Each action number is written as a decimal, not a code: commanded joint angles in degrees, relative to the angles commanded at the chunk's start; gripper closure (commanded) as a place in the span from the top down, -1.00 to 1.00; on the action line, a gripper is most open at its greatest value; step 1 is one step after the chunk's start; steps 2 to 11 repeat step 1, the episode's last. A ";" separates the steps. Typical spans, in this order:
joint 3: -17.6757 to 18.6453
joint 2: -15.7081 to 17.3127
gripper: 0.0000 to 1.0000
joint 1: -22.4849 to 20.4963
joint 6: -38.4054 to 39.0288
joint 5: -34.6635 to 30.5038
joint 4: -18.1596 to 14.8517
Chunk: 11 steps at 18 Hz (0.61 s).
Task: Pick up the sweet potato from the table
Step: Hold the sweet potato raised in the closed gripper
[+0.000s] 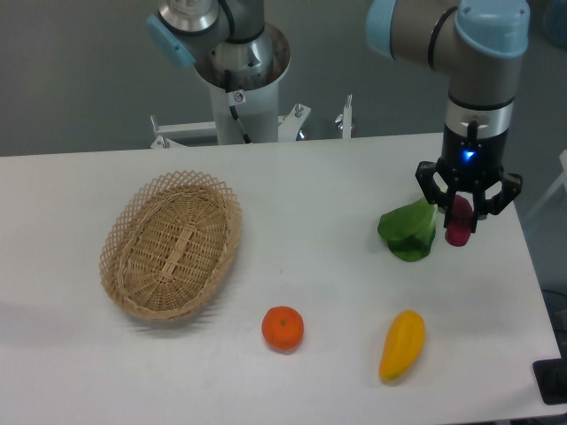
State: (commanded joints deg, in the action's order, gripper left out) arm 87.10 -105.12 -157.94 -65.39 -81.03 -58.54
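Observation:
The sweet potato [456, 230], a small dark magenta tuber, hangs upright at the far right of the white table [337, 266]. My gripper [459, 212] points down at a slant and is shut on it. Its dark fingers [440, 205] clasp the upper half, and only the lower end shows below them. The tuber's tip is clear of the tabletop.
A green leafy vegetable [409, 232] lies just left of the gripper, well below it. A yellow elongated fruit [402, 344] and an orange [283, 328] sit toward the front. A wicker basket [171, 245] stands at the left. The table's right edge is close to the gripper.

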 joint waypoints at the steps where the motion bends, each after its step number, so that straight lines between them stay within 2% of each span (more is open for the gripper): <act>1: 0.00 0.00 -0.73 0.00 0.00 0.09 0.00; 11: 0.00 0.00 -0.73 0.00 0.00 0.09 0.00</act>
